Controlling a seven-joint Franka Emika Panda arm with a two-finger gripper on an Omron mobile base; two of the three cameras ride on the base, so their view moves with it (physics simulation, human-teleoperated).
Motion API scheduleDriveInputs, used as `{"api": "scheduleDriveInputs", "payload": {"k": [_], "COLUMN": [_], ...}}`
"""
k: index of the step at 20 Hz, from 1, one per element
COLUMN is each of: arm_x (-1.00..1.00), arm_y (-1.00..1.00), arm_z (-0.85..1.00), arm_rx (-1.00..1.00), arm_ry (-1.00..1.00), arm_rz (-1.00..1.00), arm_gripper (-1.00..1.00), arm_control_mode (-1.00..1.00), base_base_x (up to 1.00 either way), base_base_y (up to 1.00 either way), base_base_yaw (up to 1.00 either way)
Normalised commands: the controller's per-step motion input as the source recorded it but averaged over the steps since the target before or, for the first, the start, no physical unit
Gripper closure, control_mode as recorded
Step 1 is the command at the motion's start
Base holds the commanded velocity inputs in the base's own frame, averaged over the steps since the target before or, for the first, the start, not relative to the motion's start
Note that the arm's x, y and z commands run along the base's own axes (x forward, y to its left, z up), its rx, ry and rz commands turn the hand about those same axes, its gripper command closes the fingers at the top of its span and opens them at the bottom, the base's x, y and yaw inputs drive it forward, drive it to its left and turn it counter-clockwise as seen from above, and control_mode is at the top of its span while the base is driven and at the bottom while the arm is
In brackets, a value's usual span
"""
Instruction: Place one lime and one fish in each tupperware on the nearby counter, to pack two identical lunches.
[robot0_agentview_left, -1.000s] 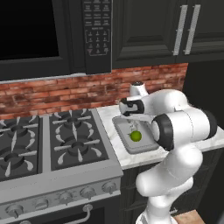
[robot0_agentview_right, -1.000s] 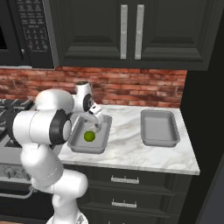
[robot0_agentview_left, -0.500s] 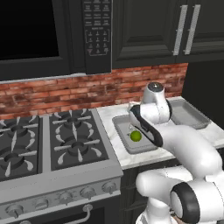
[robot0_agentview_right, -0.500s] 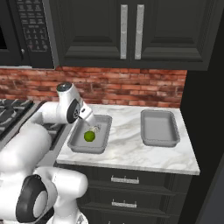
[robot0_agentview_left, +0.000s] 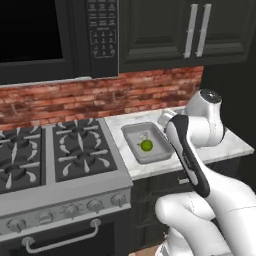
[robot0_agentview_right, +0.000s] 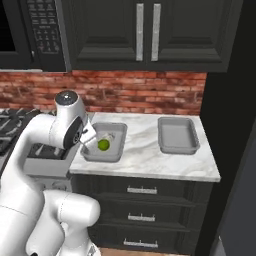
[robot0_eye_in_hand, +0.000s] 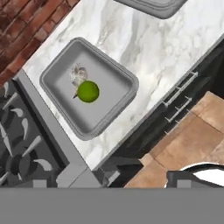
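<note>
The lime (robot0_eye_in_hand: 89, 91) lies in the tray (robot0_eye_in_hand: 65, 65) by the tabletop's (robot0_agentview_right: 145, 155) stove-side edge, touching a pale item, possibly the fish. The far tray (robot0_agentview_right: 177, 134) is empty, so about half remains. End effector's jaws stand apart, empty.

On the counter (robot0_agentview_right: 142, 157) we see bare marble between the two tupperware — a clear lane from the near edge to the brick wall (robot0_agentview_right: 140, 92). The left tupperware (robot0_agentview_right: 90, 154) holds a lime (robot0_agentview_right: 103, 145) and a small pale thing just beside it; the right tupperware (robot0_agentview_right: 178, 134) stands open inside. Dark cabinets (robot0_agentview_right: 145, 32) hang above — well clear of the counter.
</note>
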Motion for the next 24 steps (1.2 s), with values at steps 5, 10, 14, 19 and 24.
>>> {"api": "scheduleDriveInputs", "payload": {"k": [5, 10, 14, 19, 24], "arm_x": [0.0, 0.0, 0.0, 0.0, 0.0], "arm_y": [0.0, 0.0, 0.0, 0.0, 0.0], "arm_z": [0.0, 0.0, 0.0, 0.0, 0.0], "arm_rx": [0.0, 0.0, 0.0, 0.0, 0.0], "arm_ry": [0.0, 0.0, 0.0, 0.0, 0.0], "arm_rz": [0.0, 0.0, 0.0, 0.0, 0.0], "arm_gripper": [-1.0, -1.0, -1.0, -1.0, -1.0], "arm_control_mode": [1.0, 1.0, 1.0, 1.0, 1.0], "base_base_x": [-1.0, -1.0, -1.0, -0.93, -0.23], "base_base_y": [0.13, 0.04, -0.21, -0.95, -1.0], "base_base_yaw": [-0.24, -0.29, -0.42, -0.51, -0.55]}}
